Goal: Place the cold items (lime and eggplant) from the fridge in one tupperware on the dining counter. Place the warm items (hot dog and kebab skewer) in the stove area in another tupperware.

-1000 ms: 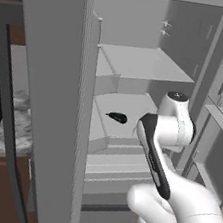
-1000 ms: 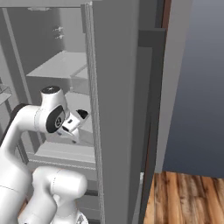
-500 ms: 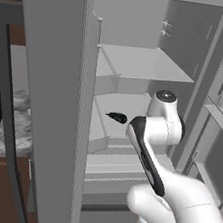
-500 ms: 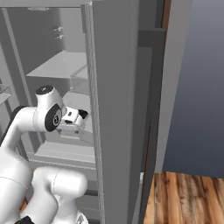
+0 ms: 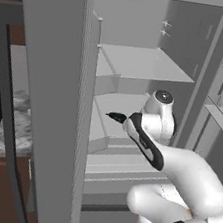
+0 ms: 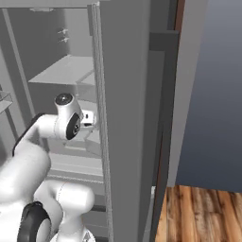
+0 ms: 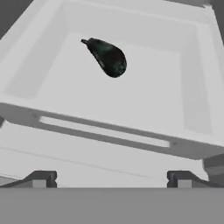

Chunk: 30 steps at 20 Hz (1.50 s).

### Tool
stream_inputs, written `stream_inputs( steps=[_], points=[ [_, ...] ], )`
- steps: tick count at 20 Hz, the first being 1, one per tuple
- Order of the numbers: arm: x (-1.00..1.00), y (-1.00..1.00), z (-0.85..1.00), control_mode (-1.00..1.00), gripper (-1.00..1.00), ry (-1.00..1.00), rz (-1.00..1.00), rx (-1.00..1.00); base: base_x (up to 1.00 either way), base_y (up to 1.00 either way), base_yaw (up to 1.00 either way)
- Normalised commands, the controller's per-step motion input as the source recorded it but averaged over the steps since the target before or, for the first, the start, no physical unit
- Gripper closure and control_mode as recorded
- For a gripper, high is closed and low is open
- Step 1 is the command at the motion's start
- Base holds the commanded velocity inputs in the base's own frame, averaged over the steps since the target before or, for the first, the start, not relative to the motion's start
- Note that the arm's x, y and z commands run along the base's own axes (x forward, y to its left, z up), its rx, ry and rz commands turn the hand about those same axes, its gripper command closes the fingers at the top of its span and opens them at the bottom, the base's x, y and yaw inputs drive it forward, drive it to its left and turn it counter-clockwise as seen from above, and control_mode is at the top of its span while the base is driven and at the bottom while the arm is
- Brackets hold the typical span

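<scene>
The dark green-black, teardrop-shaped eggplant (image 7: 106, 57) lies on its side in a shallow pale grey fridge drawer (image 7: 192, 87), on the drawer's flat floor toward the back and left of centre as the hand view frames it, its thin stem end pointing to the upper left. It touches none of the drawer's walls. From the left base view the same eggplant (image 5: 116, 117) shows as a small dark shape on the middle level of the open grey fridge (image 5: 59, 100), just left of the arm's wrist. Above that level sits 1 flat grey shelf (image 5: 141, 62) with nothing visible on it, and below the drawer's front lip run plain grey ledges.

The white arm reaches forward into the fridge cavity, its forearm angled up from the base and its wrist bent so the hand looks down and inward over the drawer. In the right base view the hand sits just behind the edge of the fridge's side wall (image 6: 125, 118).

The gripper (image 7: 111, 179) has its 2 dark fingertips (image 7: 41, 178) spread wide, holding nothing. The eggplant lies well ahead of the tips, beyond the drawer's front lip, roughly in line with the gap between them and apart from both.
</scene>
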Motion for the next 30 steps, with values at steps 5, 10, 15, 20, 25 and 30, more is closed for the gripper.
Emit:
stream_inputs(
  steps=[5, 10, 15, 20, 25, 30],
  points=[
    [0.91, 0.24, 0.0, -1.0, -1.0, 0.03, 0.03, 0.0, 0.0, 0.0, 0.0],
    [0.7, 0.15, -0.2, -1.0, -1.0, 0.0, 0.05, 0.0, 0.0, 0.0, 0.0],
    [0.34, 0.0, -0.36, -1.0, -1.0, -0.07, 0.19, -0.01, 0.0, 0.0, 0.0],
    [0.44, 0.0, -0.4, -1.0, -1.0, -0.02, 0.2, -0.06, 0.0, 0.0, 0.0],
    [0.77, 0.0, -0.27, -1.0, -1.0, 0.0, 0.17, -0.01, 0.0, 0.0, 0.0],
    [0.76, -0.03, -0.4, -1.0, -1.0, 0.03, 0.11, -0.06, 0.0, 0.0, 0.0]
  ],
)
